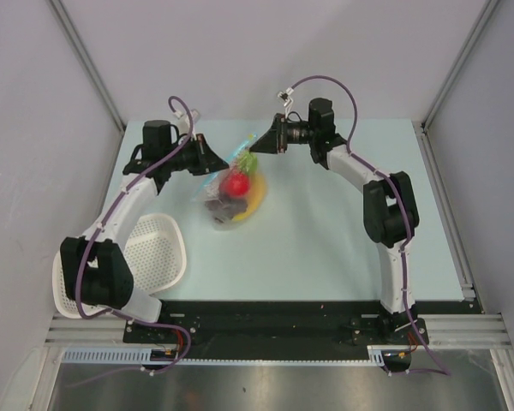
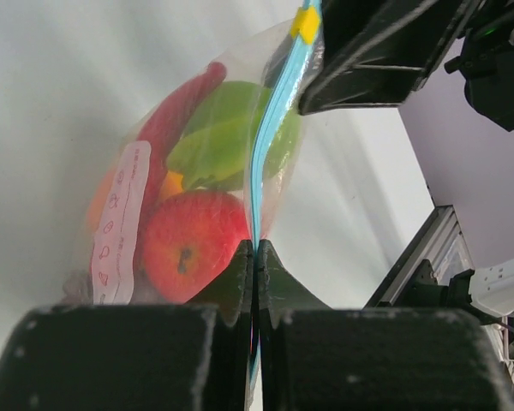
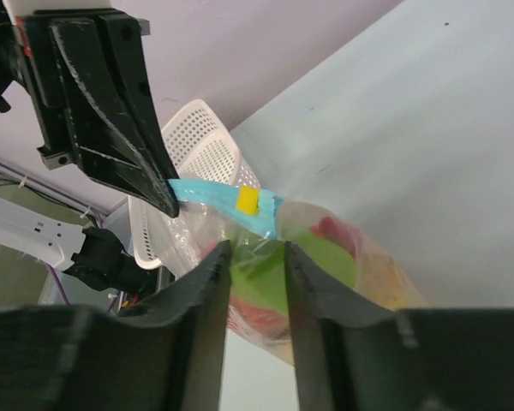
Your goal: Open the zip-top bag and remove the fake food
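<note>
pale blue table [image 1: 325, 240], walled on three sides, seen from above.

left arm [image 1: 124, 214]: up from its base at near left, bent at the elbow, reaching forward and inward. right arm [image 1: 385, 214]: up from its base at near right, elbow out to the right, forearm swung left. wrists facing each other over the far middle of the table.

white mesh basket [image 1: 158, 248]: near-left on the table, beside the left arm, apart from the bag.

zip-top bag [image 1: 227, 201]: strung between the two grippers, mouth edge uppermost, belly sagging toward the table. resting on it or not: cannot tell.

left gripper [image 1: 223, 163]: near the middle of the mouth. fingers pressed fully together, pinching the light blue zip strip [image 2: 270, 128] between them.

right gripper [image 1: 255, 145]: at one end of the strip, close to the left one. jaws partly open, clear gap between the fingers. bag's upper edge inside that gap, just below the slider. contact with the plastic: cannot tell.

fake food inside the bag: red apple [image 2: 193, 244] lowest and nearest the left fingers, green piece [image 2: 223, 137] above it, long red piece [image 2: 180, 107] along the top, orange piece [image 2: 103, 201] at the far side.

white label [image 2: 120, 223] with red marks on the bag's wall.

yellow slider [image 3: 248, 200] on the strip, right beside the right fingertips.
</note>
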Controlling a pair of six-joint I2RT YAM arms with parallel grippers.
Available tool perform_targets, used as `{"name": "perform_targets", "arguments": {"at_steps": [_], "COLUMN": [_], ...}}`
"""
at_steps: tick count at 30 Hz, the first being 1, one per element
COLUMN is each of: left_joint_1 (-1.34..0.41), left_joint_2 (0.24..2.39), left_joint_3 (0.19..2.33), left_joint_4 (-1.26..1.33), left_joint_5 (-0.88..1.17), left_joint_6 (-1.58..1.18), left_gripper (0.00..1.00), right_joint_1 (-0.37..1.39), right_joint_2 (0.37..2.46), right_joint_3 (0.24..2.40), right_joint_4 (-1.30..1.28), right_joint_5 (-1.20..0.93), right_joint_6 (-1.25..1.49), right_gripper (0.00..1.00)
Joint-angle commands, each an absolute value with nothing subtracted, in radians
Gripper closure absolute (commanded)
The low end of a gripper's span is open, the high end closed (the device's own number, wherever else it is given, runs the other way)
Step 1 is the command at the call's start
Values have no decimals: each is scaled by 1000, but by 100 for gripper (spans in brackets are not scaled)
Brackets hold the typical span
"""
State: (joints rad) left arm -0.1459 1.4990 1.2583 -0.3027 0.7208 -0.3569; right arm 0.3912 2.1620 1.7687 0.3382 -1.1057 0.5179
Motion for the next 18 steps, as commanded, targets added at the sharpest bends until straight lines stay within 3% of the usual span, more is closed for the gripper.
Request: {"name": "perform_targets", "arguments": {"at_steps": [1, 4, 5, 6, 8, 12, 18], "left_joint_1": [-153, -153, -153, -153, -155, -172, -202], "left_joint_2": [1427, 1425, 1422, 1422, 1433, 1477, 1548], "left_joint_3": [1266, 1269, 1270, 1276, 1287, 1336, 1376], "left_joint_4": [-276, -290, -290, -284, -258, -192, -91], "left_joint_5": [775, 761, 749, 741, 732, 695, 680], "left_joint_6": [-338, -327, -327, -330, -348, -394, -445], "left_gripper": [100, 99, 93, 64, 37, 33, 36], "right_joint_1": [399, 410, 416, 420, 429, 451, 462], "right_joint_2": [2151, 2140, 2140, 2137, 2129, 2100, 2092], "right_joint_3": [1810, 1815, 1827, 1832, 1838, 1809, 1807], "right_joint_4": [290, 331, 327, 322, 296, 267, 255], "right_joint_5": [-1078, -1075, -1074, -1075, -1078, -1080, -1097], "right_joint_6": [475, 509, 512, 515, 511, 489, 489], "right_gripper": [73, 90, 100, 100, 100, 100, 100]}}
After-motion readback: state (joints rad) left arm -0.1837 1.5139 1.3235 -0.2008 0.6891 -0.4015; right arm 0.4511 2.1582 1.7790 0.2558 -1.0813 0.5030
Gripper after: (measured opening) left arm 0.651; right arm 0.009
